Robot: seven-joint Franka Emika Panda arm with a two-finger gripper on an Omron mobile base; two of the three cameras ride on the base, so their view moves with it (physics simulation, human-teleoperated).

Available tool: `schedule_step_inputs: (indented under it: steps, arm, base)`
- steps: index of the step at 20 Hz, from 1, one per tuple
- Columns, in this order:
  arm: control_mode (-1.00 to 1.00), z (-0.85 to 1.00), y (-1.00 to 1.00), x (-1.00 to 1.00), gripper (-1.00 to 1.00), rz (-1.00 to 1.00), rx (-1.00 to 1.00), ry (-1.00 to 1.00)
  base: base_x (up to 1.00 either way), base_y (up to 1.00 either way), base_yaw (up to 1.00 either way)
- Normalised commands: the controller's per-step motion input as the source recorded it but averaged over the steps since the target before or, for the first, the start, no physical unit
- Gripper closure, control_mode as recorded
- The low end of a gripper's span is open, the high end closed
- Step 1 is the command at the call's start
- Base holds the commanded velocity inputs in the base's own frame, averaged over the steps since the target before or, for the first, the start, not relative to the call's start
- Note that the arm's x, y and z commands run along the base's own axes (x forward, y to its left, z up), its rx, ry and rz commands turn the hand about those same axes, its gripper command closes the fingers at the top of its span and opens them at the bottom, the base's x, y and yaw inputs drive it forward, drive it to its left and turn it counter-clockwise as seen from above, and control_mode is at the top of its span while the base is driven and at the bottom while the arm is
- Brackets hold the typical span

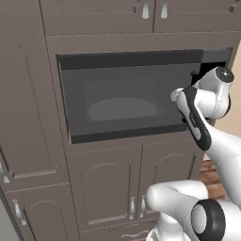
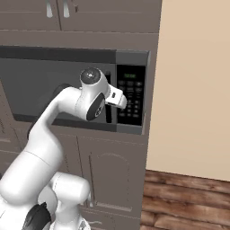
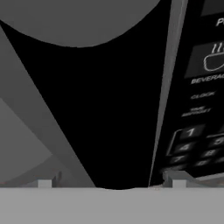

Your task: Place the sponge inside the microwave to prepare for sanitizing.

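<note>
Between the spread fingertips [image 3: 43, 183] of the gripper [image 3: 111, 181] a broad black shape runs away from the hand; it looks like the handle [image 3: 109, 109] of the microwave [image 1: 122, 101]. The two tips stand wide apart, one on each side of that black shape, released rather than clamped. Whether either tip touches it cannot be told. No object sits between them.

Just to the left of the right tip in the hand view runs a narrow grey edge strip. Past it is the button panel [image 3: 197, 109], its number keys very close to the tool. On the other side of the gripper grey door surface slants away, and farther ahead curves the pale rim of the round plate [image 3: 83, 22].

From the right base view the gripper [image 2: 120, 102] is pressed up to the seam between door and button panel [image 2: 131, 96], at the upper part of the black handle [image 2: 108, 114]. The door lies shut and flush in its frame, with the plate [image 1: 122, 109] showing dimly through the glass, beyond and to the left of the tool.

Room around the hand is tight forward. Below the gripper are closed cabinet doors [image 1: 106, 188], above it more cabinets [image 1: 94, 14]. Well off to its right are a bare beige wall [image 2: 193, 90] and open wooden floor [image 2: 184, 197].
</note>
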Motion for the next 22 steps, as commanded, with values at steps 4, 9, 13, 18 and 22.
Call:
schedule_step_inputs:
  steps: [4,9,13,18,22]
  arm:
    - [-1.0,-0.23,0.0,0.46,1.0,0.0,0.05,-0.04]
    - [-1.0,-0.2,0.0,0.51,1.0,0.0,0.1,0.0]
    - [-1.0,-0.21,0.05,0.28,1.0,0.06,0.15,0.0]
    - [-1.0,-0.22,0.23,-0.2,1.0,0.12,0.09,0.0]
    - [-1.0,-0.15,0.3,-0.61,1.0,0.11,0.0,-0.06]
  base:
    - [0.0,0.0,0.0]
    - [0.0,0.0,0.0]
    - [0.0,0.0,0.0]
    - [0.0,0.0,0.0]
    - [0.0,0.0,0.0]
